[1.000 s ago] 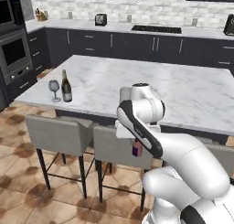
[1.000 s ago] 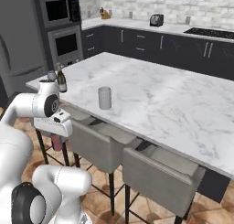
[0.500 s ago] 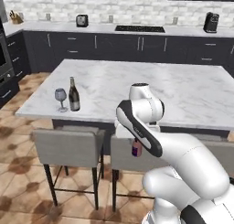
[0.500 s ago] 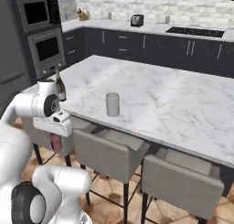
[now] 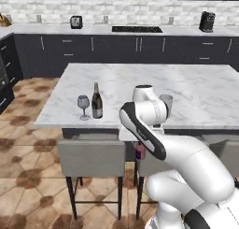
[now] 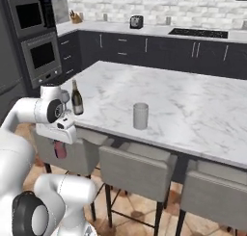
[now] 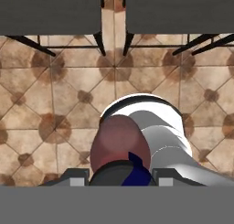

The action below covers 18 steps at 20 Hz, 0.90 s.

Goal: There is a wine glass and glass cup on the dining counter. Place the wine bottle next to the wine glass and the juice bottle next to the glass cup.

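The gripper (image 5: 140, 146) hangs below the edge of the dining counter (image 5: 196, 90), pointing down at the floor, and it is clenched around the juice bottle (image 5: 140, 151), whose purple-red body shows just under the white hand in the left base view; the same small bottle (image 6: 60, 150) hangs beneath the hand in the right base view, in front of a grey chair (image 6: 77, 155). In the hand view the juice bottle (image 7: 119, 145) sits right up against the camera between the finger tips, seen from above its dark cap, with the brown tiled floor (image 7: 55, 104) and the dark legs of two chairs beyond it. On the marble top, near the left end of the counter, the wine bottle (image 5: 96, 101) stands upright just beside the wine glass (image 5: 83, 106), the glass to its left in the left base view and the two not clearly touching. The glass cup (image 6: 140, 115) stands upright and alone further along the counter, near the front edge and well apart from the wine bottle (image 6: 76, 98); in the left base view the cup (image 5: 165, 104) is partly hidden behind the arm's upper joint. Grey chairs (image 5: 91, 158) are tucked along the near side of the counter, and the wall counter (image 5: 116, 29) runs along the back with a toaster (image 5: 76, 22) on it
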### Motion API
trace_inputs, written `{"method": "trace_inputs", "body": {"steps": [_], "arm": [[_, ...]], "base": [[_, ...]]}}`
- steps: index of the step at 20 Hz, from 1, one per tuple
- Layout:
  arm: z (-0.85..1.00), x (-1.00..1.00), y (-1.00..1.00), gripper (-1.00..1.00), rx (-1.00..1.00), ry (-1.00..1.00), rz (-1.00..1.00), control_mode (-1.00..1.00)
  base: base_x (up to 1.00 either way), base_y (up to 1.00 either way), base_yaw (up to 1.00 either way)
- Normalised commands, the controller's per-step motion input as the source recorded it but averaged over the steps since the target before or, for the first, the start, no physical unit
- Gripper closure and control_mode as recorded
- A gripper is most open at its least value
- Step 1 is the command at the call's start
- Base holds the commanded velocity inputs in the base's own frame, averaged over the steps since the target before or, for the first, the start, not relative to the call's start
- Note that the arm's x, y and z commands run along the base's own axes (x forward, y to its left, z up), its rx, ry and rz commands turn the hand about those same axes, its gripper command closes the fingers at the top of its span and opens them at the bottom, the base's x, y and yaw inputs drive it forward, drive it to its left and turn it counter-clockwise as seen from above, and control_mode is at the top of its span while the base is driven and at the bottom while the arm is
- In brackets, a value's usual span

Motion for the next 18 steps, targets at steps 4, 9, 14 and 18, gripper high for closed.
{"method": "trace_inputs", "body": {"steps": [4, 9, 14, 18], "arm": [[0.0, 0.0, 0.0, 1.0, 0.0, 0.0, 0.0, 1.0], [0.0, 0.0, 0.0, 1.0, 0.0, 0.0, 0.0, 1.0], [0.0, 0.0, 0.0, 1.0, 0.0, 0.0, 0.0, 1.0], [0.0, 0.0, 0.0, 1.0, 0.0, 0.0, 0.0, 1.0]], "base": [[0.49, 0.54, -0.2], [0.58, 0.46, -0.17], [0.63, 0.21, -0.05], [0.6, 0.17, -0.02]]}}
